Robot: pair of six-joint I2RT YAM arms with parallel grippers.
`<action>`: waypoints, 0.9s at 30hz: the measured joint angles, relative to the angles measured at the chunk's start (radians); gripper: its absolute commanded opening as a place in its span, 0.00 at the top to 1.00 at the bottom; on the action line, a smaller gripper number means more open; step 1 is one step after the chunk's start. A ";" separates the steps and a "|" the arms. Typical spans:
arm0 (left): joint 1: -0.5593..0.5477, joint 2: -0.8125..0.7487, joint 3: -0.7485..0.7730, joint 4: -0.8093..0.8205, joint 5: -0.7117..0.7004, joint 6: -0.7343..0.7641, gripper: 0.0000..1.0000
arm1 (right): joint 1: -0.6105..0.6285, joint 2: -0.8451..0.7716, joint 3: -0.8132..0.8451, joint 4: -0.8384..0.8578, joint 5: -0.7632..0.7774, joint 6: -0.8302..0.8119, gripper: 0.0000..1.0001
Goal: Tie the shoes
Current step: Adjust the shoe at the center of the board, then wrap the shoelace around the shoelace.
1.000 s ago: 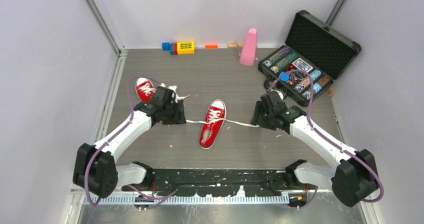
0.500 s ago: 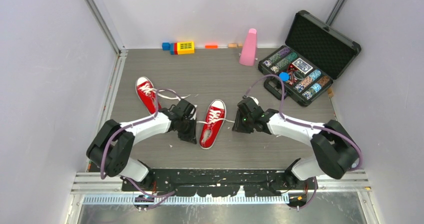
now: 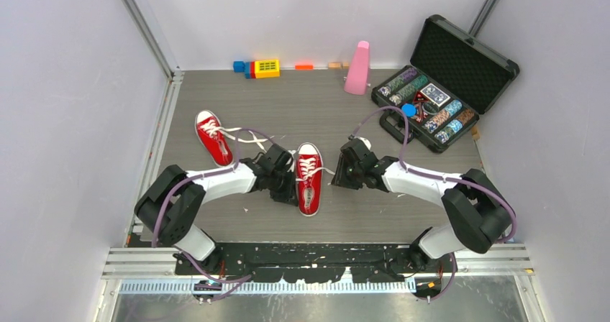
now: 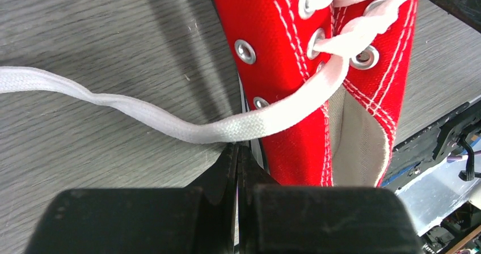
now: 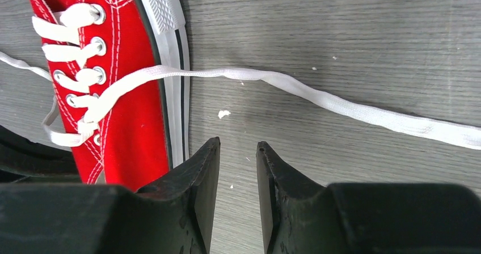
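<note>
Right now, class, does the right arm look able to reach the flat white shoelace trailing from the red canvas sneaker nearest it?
Probably yes. The right gripper sits open just short of the white shoelace, which lies flat on the grey table beside the red canvas sneaker; nothing lies between.

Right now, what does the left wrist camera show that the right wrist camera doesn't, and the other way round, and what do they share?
Only the left wrist view: the left gripper, shut, its tips right under a lace strand, plus a metal rail past the edge of the table. Only the right wrist view: the right gripper, jaws apart with nothing between them, and white crumbs on the wood. Both: the same red shoe with white laces through metal eyelets, lying on the grey wood-grain surface.
</note>
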 measured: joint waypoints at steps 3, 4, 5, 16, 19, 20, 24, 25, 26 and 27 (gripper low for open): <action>-0.008 -0.004 0.000 0.001 -0.017 -0.002 1.00 | 0.000 -0.017 0.000 -0.004 0.003 -0.008 0.62; -0.012 -0.010 0.000 -0.003 -0.034 -0.001 1.00 | 0.000 -0.022 0.000 -0.006 0.003 -0.012 0.61; -0.016 -0.021 0.000 -0.010 -0.049 0.000 0.98 | 0.000 -0.029 0.000 -0.009 0.004 -0.016 0.61; 0.008 -0.254 0.062 -0.159 -0.263 0.201 0.29 | 0.000 -0.168 -0.024 -0.088 0.018 -0.077 0.58; 0.031 -0.249 0.062 -0.162 -0.282 0.269 0.26 | 0.000 -0.203 -0.024 -0.112 0.019 -0.090 0.57; 0.039 -0.243 0.062 -0.161 -0.277 0.298 0.26 | 0.000 -0.214 -0.024 -0.119 0.019 -0.092 0.57; 0.057 -0.196 0.069 -0.162 -0.222 0.425 0.25 | 0.000 -0.254 -0.024 -0.148 0.018 -0.100 0.57; 0.058 -0.179 0.077 -0.167 -0.206 0.457 0.25 | 0.000 -0.261 -0.024 -0.154 0.018 -0.102 0.57; 0.058 -0.161 0.086 -0.171 -0.190 0.487 0.25 | 0.000 -0.268 -0.024 -0.161 0.018 -0.106 0.57; 0.058 -0.146 0.096 -0.171 -0.175 0.515 0.26 | 0.000 -0.275 -0.024 -0.167 0.017 -0.108 0.57</action>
